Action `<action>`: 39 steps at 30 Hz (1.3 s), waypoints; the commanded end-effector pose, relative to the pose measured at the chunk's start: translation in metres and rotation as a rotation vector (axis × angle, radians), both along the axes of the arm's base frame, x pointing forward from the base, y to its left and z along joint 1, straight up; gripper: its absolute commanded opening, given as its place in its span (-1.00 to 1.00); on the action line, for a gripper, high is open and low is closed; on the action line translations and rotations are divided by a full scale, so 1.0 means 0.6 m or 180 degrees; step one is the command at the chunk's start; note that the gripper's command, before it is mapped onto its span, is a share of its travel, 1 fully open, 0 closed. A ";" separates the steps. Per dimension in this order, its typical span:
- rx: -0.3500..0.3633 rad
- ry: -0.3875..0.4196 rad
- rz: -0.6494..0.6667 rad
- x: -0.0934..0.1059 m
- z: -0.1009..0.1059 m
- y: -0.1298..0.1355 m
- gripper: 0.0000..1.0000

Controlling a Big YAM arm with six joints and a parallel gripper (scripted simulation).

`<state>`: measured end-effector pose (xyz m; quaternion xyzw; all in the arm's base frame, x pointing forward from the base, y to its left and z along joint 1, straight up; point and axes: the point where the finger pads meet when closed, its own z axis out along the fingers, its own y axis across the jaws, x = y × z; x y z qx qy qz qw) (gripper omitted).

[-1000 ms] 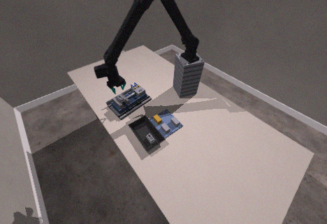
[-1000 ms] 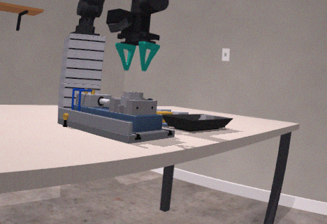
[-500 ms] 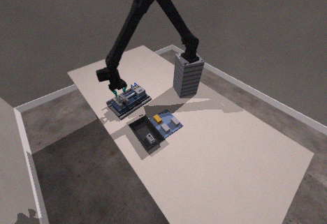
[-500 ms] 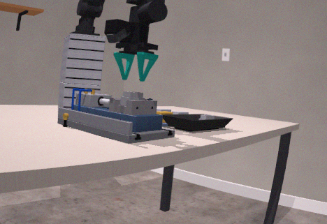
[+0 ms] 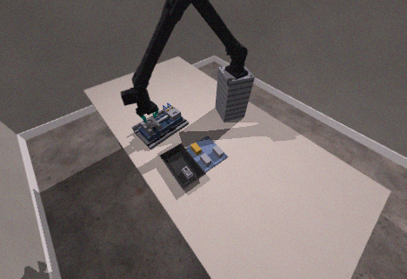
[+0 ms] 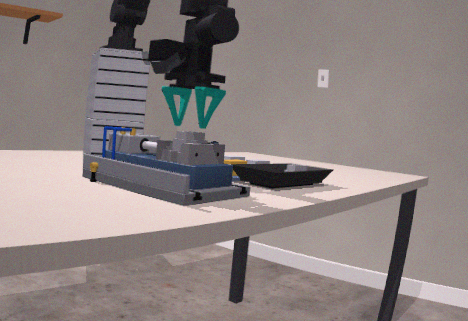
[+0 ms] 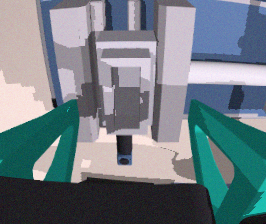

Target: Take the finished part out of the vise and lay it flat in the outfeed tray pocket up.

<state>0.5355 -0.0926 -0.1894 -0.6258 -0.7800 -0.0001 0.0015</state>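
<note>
The vise (image 5: 167, 124) (image 6: 165, 169) stands on the table with blue and grey parts. The finished part (image 6: 192, 136) (image 7: 124, 90), a grey block with a dark pocket facing up, sits clamped between the vise's two light grey jaws. My gripper (image 5: 148, 114) (image 6: 191, 125) (image 7: 133, 109) is open and empty, its teal fingers pointing down just above the part, one on each side in the wrist view. The black outfeed tray (image 5: 173, 160) (image 6: 280, 174) lies just beyond the vise's near end.
A small grey block (image 5: 187, 173) lies in the tray. A blue plate (image 5: 223, 156) with a yellow block (image 5: 196, 148) and grey blocks sits beside the tray. The arm's ribbed grey pedestal (image 5: 235, 92) (image 6: 117, 99) stands behind the vise.
</note>
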 end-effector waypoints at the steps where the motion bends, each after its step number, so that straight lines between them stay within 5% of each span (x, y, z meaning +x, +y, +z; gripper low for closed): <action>1: -0.0046 -0.0173 0.0013 0.048 0.010 0.004 0.28; 39: -0.0047 -0.0179 0.0013 0.050 0.009 0.004 0.28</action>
